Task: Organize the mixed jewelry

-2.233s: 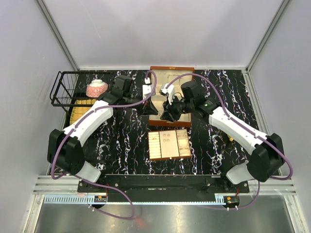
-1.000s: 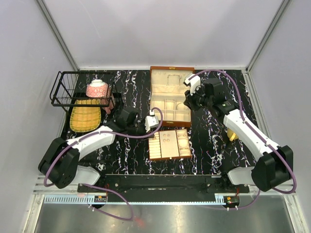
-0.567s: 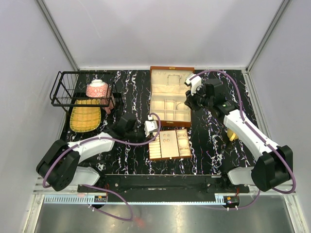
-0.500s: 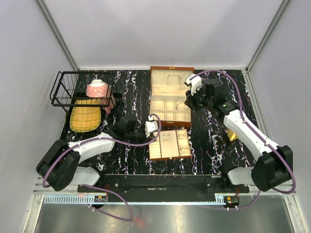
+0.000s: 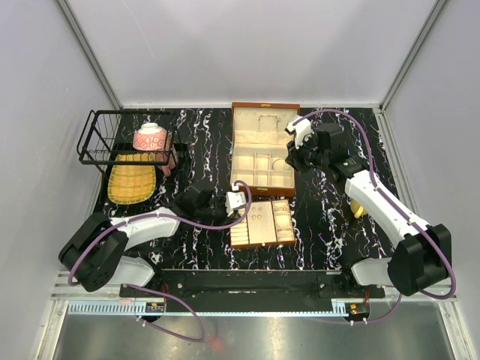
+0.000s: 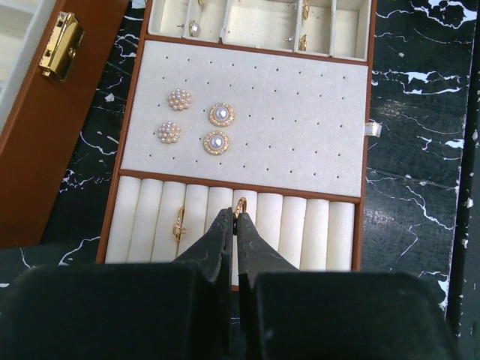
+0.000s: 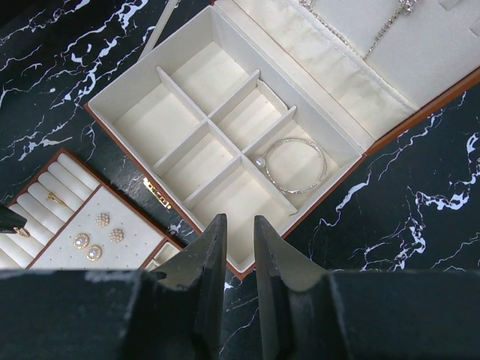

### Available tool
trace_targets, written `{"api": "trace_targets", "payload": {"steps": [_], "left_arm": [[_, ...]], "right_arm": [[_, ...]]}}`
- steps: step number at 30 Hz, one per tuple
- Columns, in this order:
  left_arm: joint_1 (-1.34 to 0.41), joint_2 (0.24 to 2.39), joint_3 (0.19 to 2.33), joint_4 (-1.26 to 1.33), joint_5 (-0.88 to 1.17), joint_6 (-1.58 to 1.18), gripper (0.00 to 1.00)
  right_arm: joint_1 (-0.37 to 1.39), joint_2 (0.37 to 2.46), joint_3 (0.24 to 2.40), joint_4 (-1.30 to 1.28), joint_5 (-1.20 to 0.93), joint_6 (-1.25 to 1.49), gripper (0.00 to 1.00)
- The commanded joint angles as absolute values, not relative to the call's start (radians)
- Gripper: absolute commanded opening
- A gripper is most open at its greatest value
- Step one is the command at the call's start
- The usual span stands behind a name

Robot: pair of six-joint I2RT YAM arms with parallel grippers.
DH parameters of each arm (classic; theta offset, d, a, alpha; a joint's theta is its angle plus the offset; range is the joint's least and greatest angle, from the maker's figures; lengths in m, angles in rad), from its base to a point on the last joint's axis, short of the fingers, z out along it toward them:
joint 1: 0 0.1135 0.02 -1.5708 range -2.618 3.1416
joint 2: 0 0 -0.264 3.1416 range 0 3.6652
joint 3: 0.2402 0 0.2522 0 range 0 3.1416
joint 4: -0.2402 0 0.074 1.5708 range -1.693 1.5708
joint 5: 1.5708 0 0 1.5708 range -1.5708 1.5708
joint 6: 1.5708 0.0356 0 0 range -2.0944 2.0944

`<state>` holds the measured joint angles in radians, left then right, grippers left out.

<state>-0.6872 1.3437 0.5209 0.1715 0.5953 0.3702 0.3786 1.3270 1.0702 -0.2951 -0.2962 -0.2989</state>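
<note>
In the left wrist view my left gripper is shut on a small gold ring, held over the white ring rolls of the removable tray. A second gold ring sits in a slot to the left, and several pearl earrings are pinned on the tray's pad. From above, the left gripper is at the tray's left end. My right gripper is open and holds nothing, hovering over the brown box's edge. A pale bangle lies in one compartment and a fine chain in the lid.
A black wire basket holding a pink patterned cup stands at the back left, with a bamboo mat in front of it. A yellow cup is partly hidden under the right arm. The open box lies just behind the tray.
The left arm has swung from above the open box down to the tray's left end, bringing the ring over the rolls. The right arm has moved from over the middle of the box to its right edge.
</note>
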Motion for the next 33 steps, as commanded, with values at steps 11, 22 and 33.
{"api": "trace_targets", "payload": {"steps": [11,22,33], "left_arm": [[-0.692,1.393,0.543,0.219,0.561,0.419,0.0],[-0.692,1.42,0.548,0.227,0.549,0.388,0.0],[-0.692,1.445,0.543,0.252,0.517,0.354,0.0]], "right_arm": [[0.371,1.315,1.069,-0.252,-0.291,-0.298,0.27],[0.371,1.316,1.074,-0.256,-0.298,-0.296,0.26],[0.37,1.292,1.049,-0.247,-0.305,-0.296,0.26]]}}
